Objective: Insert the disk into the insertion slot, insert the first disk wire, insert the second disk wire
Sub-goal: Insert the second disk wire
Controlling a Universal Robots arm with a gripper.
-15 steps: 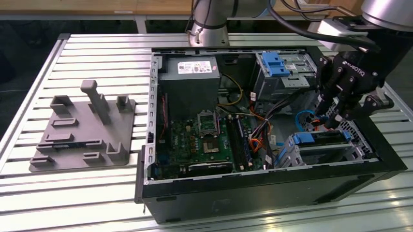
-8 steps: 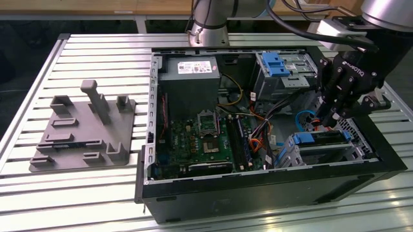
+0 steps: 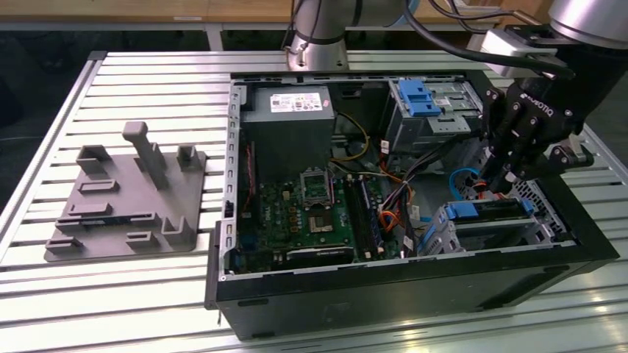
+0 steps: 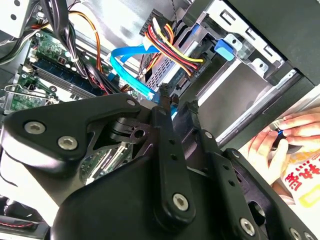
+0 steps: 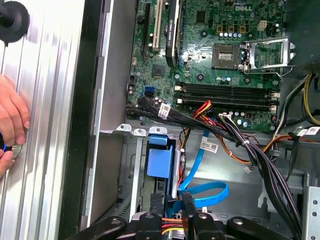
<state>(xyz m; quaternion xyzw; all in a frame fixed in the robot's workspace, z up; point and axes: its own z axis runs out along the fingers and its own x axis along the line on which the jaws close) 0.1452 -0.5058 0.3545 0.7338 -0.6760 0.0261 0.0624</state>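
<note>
one hand [image 3: 504, 176] pinches blue wire [image 5: 210, 192].

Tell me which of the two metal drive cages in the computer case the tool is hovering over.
The tool is over the lower cage holding the blue-framed disk, not the taller bay with the blue latch.

Matt black end effector [image 3: 504, 179]; bare sheet-metal insertion slot [image 3: 542, 220]; glossy blue, seemingly plastic, disk [image 3: 487, 211] carrier.

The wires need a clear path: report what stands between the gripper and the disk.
The disk sits in the slot. Between it and the gripper loops a blue cable; coloured wires run to the disk's end beside it. Nothing else visible.
</note>
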